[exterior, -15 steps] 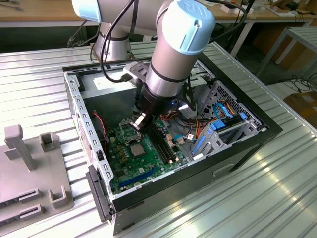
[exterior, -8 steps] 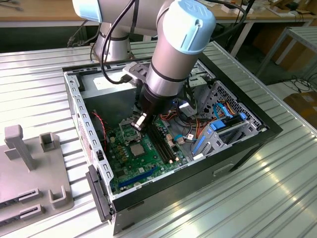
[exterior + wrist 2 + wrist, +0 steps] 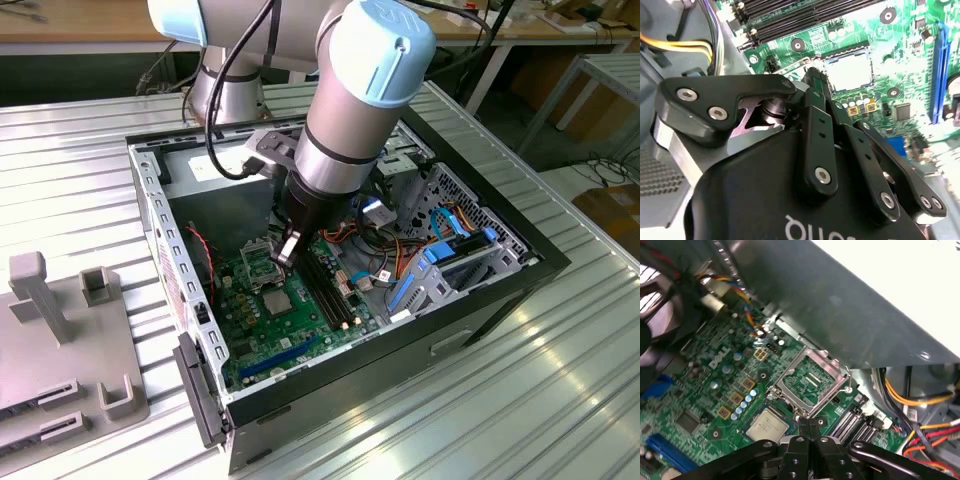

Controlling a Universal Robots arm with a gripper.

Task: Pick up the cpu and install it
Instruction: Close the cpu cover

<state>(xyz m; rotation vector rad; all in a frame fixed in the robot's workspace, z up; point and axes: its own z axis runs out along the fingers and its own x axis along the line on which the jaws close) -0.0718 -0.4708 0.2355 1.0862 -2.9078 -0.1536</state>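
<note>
The cpu (image 3: 767, 424) is a small silvery square lying flat in its socket on the green motherboard (image 3: 715, 365); it also shows in the second wrist view (image 3: 849, 71) and the exterior view (image 3: 277, 300). A hollow metal frame (image 3: 810, 382) stands flipped open beside it. My gripper (image 3: 809, 424) is down inside the computer case, shut with its black fingers (image 3: 815, 87) pressed together and nothing between them. Its tips sit at the hinge side of the socket, right next to the cpu's edge. In the exterior view the gripper (image 3: 288, 252) hangs just above the socket.
Black memory slots (image 3: 330, 290) run beside the socket. Loose coloured cables (image 3: 375, 240) and a drive cage (image 3: 450, 250) fill the exterior view's right side of the case. The case wall (image 3: 160, 230) stands close by. A grey fixture (image 3: 60, 330) sits on the table.
</note>
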